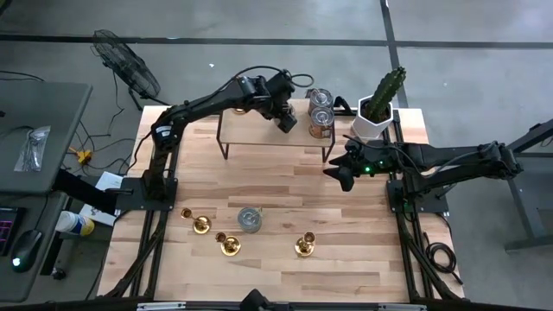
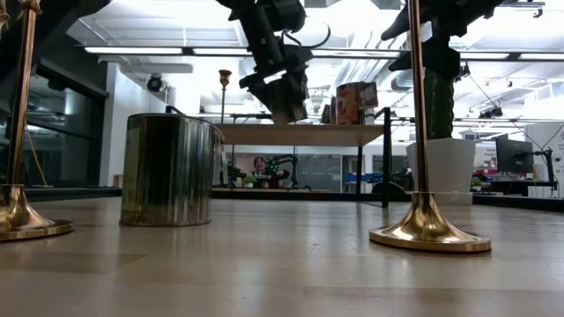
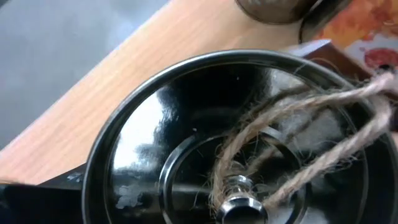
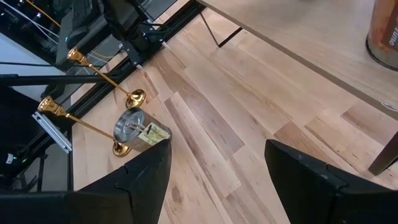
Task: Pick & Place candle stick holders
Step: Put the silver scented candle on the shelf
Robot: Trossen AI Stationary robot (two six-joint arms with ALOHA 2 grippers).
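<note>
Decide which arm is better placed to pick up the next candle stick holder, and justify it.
Probably right. The right hand hovers open over bare table, nearer the candle stick holders along the front. The left hand is back over the shelf.

Gold candle stick holders point(image 1: 304, 245) (thin stems, flared bases) stand upright nr table's front edge.

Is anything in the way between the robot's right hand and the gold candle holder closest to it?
Nothing visible blocks it. The right gripper hangs open over bare wood, and the nearest candle holder stands on open table toward the front. The tin can sits off to the side, not between them.
</note>
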